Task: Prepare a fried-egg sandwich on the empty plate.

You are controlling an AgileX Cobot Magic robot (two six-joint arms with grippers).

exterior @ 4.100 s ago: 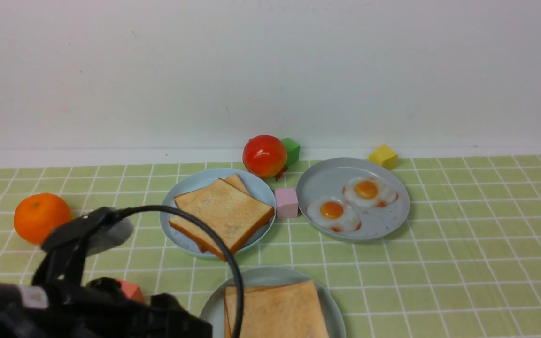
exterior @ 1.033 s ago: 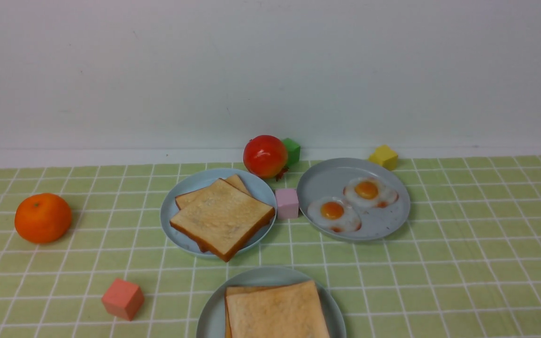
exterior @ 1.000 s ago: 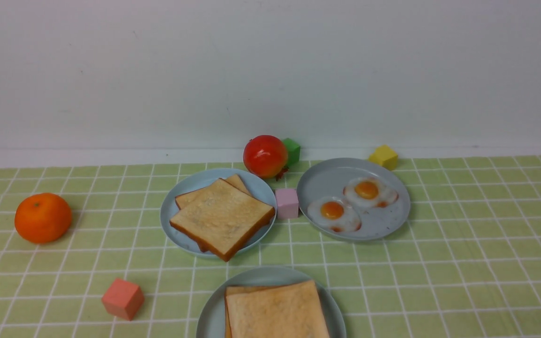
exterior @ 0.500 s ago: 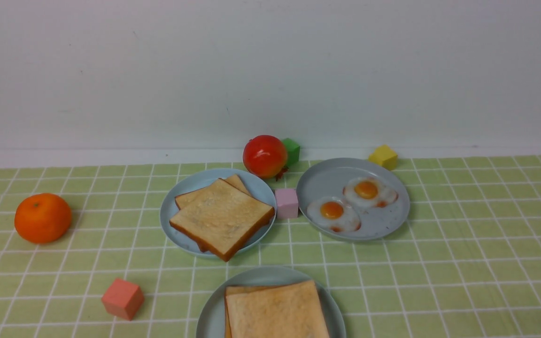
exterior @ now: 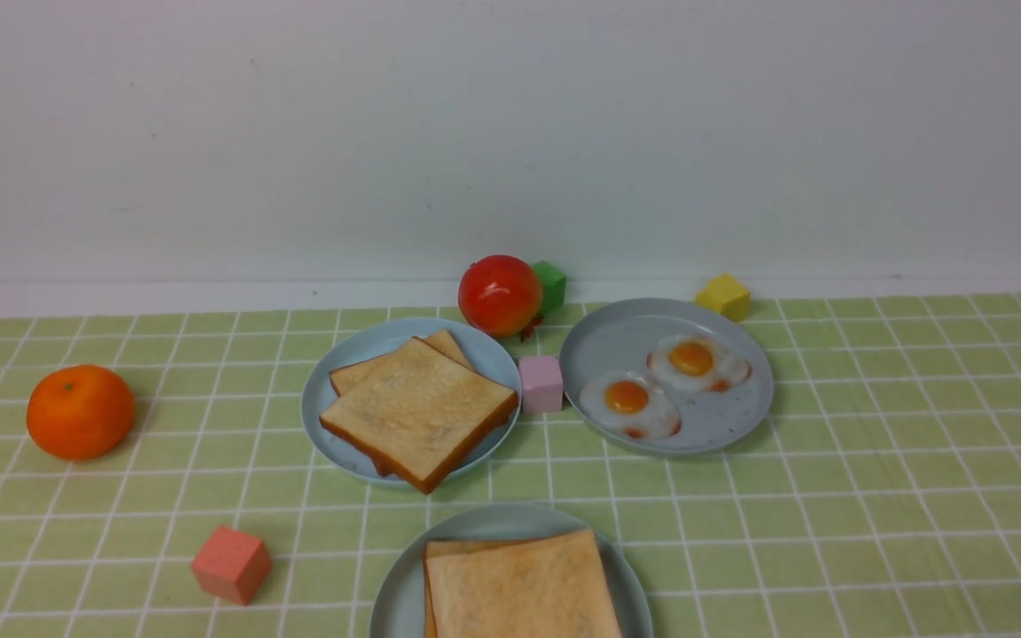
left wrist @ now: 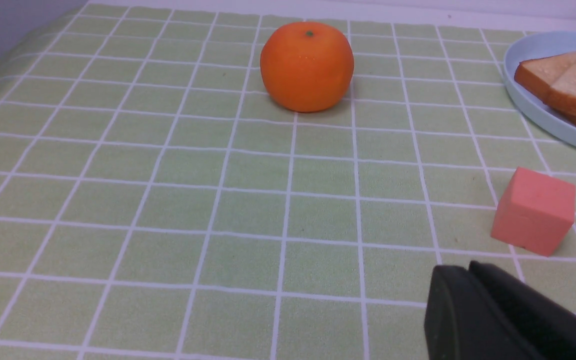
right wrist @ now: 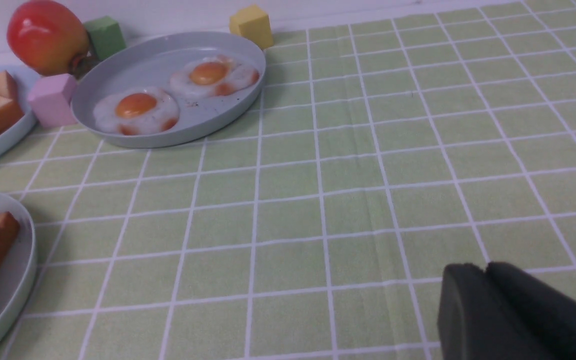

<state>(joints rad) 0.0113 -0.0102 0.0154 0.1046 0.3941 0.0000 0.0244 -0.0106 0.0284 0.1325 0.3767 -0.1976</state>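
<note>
front view: no arm or end effector in sight. sits left of centre on the green checked table (exterior: 874,496): the empty plate (exterior: 369,346), smooth pale aqua, now carrying the fried-egg sandwich (exterior: 422,416), two square golden toast slices with darker crusts, the upper skewed over the lower. barely makes out the egg between them, only a reddish speck under the near edge. cuts off at the bottom edge a greyer near plate (exterior: 404,576) with more toast (exterior: 519,589). holds two glossy eggs (exterior: 628,403) on the grey right plate (exterior: 723,425), with a pink cube (exterior: 541,384) just beside its rim. lines up along the wall a shiny red fruit (exterior: 500,295), a half-hidden green cube (exterior: 551,283) and a yellow cube (exterior: 723,295). leaves a dimpled orange (exterior: 81,412) far left and a salmon cube (exterior: 231,563) nearer. differs from four seconds ago: no more dark left arm and cable over the lower left, no right arm tip at the edge, salmon cube fully uncovered.

left wrist view: shows only the matte black tip of the left end effector (left wrist: 468,270), jaws pressed together, holding nothing, low over the table near the salmon cube. crops the aqua plate and sandwich at the frame edge.

right wrist view: shows the right end effector (right wrist: 485,272) likewise closed and without load, well apart from the plates. clips the sandwich and near plate at the edge.
</note>
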